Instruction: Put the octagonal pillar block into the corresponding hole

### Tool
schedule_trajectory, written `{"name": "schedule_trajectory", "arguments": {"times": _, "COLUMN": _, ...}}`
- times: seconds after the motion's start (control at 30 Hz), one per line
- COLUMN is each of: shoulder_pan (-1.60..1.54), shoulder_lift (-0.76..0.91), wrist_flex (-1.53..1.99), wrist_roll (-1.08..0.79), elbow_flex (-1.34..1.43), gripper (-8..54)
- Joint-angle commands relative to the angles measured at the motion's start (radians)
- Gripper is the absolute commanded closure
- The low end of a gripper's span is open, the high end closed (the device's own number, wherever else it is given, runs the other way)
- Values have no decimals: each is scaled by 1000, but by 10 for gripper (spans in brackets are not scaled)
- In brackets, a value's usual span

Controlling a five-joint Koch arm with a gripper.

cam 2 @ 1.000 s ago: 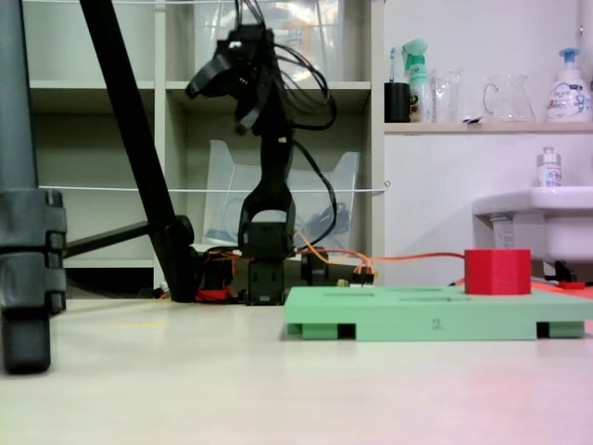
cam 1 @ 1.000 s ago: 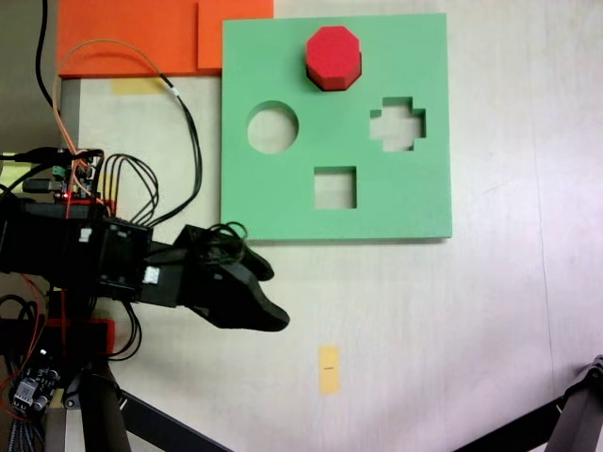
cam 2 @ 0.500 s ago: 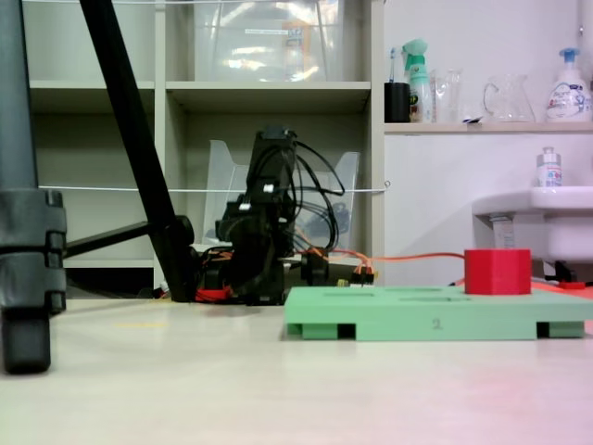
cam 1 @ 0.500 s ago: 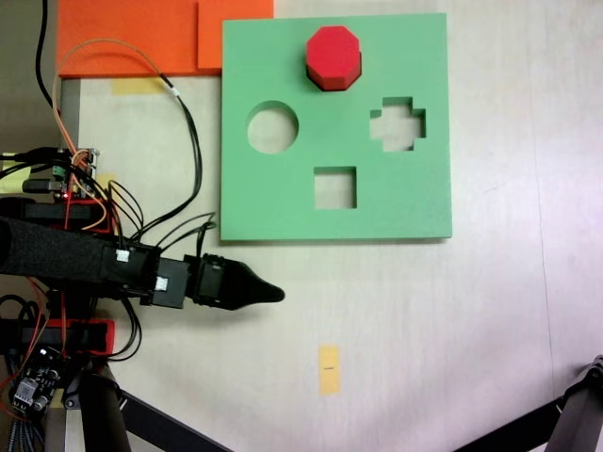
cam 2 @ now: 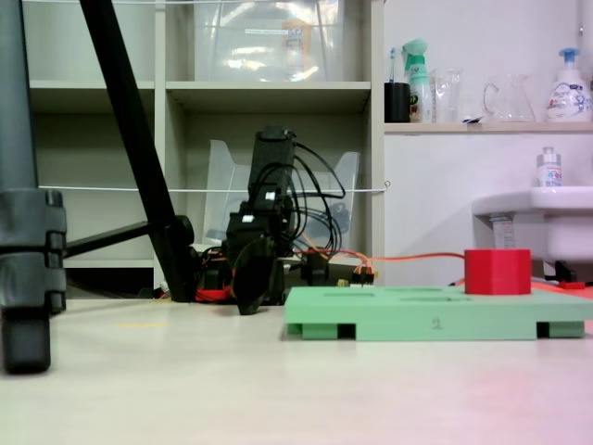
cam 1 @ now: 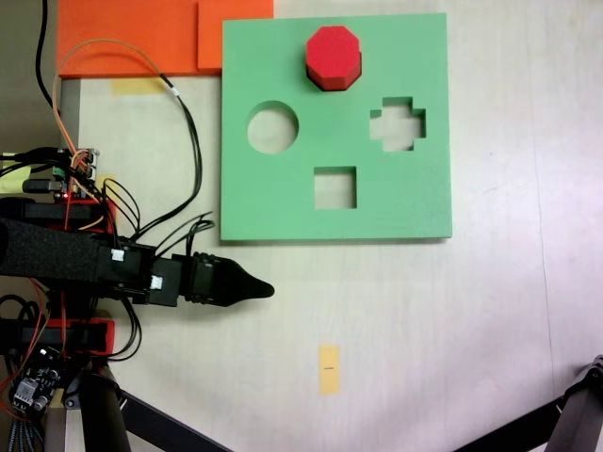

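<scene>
The red octagonal pillar block [cam 1: 333,54] stands upright near the top edge of the green foam board [cam 1: 283,198] and rises well above the board's top face [cam 2: 498,271]. The corresponding hole is hidden; round, cross and square cutouts show open. My black gripper [cam 1: 268,290] lies low over the table, just below the board's lower left corner. It points right, apart from the board, and tapers to a single closed tip with nothing in it. A fixed view shows the gripper [cam 2: 248,289] nose-on, down by the table.
Orange foam sheets [cam 1: 132,36] lie at the top left. Wires and a controller board [cam 1: 66,179] sit at the left edge. A yellow tape mark [cam 1: 328,368] is below the board. Tripod legs [cam 1: 113,414] cross the bottom corners.
The arm came down from a raised pose to slope down with its gripper low. In the last half second the gripper tip drew back slightly to the left and dipped toward the table. The block stayed put.
</scene>
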Motion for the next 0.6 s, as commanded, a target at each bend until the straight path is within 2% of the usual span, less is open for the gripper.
{"name": "schedule_trajectory", "arguments": {"times": 0.0, "shoulder_pan": 14, "shoulder_lift": 81, "wrist_flex": 61, "wrist_roll": 9, "elbow_flex": 72, "gripper": 106}}
{"name": "schedule_trajectory", "arguments": {"times": 0.57, "shoulder_pan": 21, "shoulder_lift": 81, "wrist_flex": 66, "wrist_roll": 11, "elbow_flex": 72, "gripper": 107}}
